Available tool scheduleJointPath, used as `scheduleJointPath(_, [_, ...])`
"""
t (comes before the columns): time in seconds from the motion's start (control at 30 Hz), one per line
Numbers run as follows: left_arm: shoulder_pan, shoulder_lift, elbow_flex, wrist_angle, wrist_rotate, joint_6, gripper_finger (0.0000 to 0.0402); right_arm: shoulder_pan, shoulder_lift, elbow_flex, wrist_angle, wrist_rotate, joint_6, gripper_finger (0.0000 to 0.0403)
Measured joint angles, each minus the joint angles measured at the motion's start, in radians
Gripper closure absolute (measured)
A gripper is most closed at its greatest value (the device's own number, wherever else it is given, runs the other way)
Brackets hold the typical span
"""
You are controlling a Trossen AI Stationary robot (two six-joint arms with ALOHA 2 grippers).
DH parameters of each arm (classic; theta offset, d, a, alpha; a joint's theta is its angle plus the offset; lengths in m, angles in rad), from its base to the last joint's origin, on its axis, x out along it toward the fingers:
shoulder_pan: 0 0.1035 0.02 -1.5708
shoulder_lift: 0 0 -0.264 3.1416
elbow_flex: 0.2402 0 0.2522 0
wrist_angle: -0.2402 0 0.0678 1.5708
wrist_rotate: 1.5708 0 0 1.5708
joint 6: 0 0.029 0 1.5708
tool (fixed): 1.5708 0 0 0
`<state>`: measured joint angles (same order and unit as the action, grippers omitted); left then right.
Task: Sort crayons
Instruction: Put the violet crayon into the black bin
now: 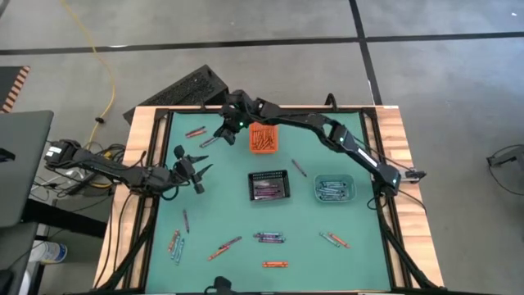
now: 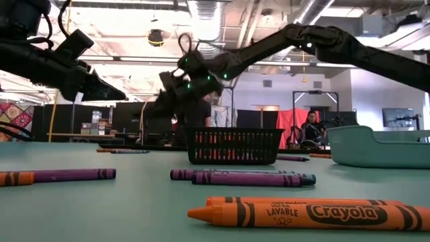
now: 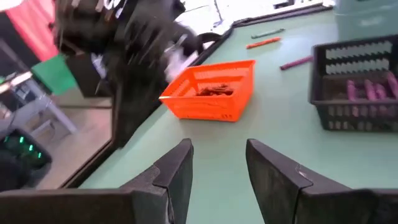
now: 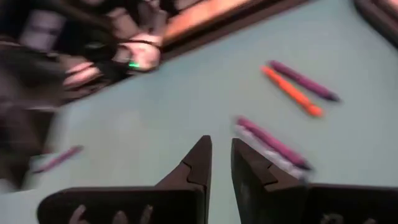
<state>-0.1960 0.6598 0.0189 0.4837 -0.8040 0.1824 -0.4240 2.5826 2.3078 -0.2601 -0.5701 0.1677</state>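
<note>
Evidently mid-sort. Keeps the left jaws partly open and empty above bare counter (image 1: pixel 221 205), well short of the bins, likely readied for a loose stick rather than a drop. Shows the orange bin (image 3: pixel 217 111) ahead of those jaws with orange-red crayons (image 3: pixel 214 91) already inside, and the black mesh bin (image 2: pixel 235 146) farther off to one side, holding purple ones. Holds the right jaws just beside the orange bin, parted only narrowly, with nothing between them; probably a narrow set to suit such thin sticks. Places a loose pair of crayons (image 1: pixel 195 131) near those jaws, on the side away from the orange bin, a likely next pick. Leaves the teal bin (image 2: pixel 383 148) well apart from both jaws, blue-teal sticks in it. Leaves more crayons scattered (image 1: pixel 268 238) across the counter's near half, far from both jaws, unsorted.
</note>
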Motion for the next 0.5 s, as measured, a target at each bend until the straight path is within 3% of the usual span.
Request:
scheduleJointPath(0.1, [0.042,0.001,0.000,0.000,-0.006,-0.081,0.0262,0.005,-0.079,0.000,-0.128,0.009,-0.053,0.0342])
scheduleJointPath(0.17, [0.086,0.001,0.001,-0.001,0.002,-0.151,0.0262,0.015,-0.172,0.000,-0.262,0.072,-0.133,0.0348])
scheduleJointPath(0.27, [0.193,0.013,0.042,-0.057,0.135,-0.203,0.0262,0.031,-0.316,0.005,-0.471,0.161,-0.257,0.0361])
scheduleJointPath(0.37, [0.346,0.068,0.144,-0.229,0.240,-0.265,0.0262,0.068,-0.405,0.003,-0.661,0.200,-0.341,0.0375])
scheduleJointPath(0.5, [0.552,0.180,0.289,-0.449,0.345,-0.286,0.0262,0.128,-0.523,-0.105,-0.745,0.198,-0.379,0.0392])
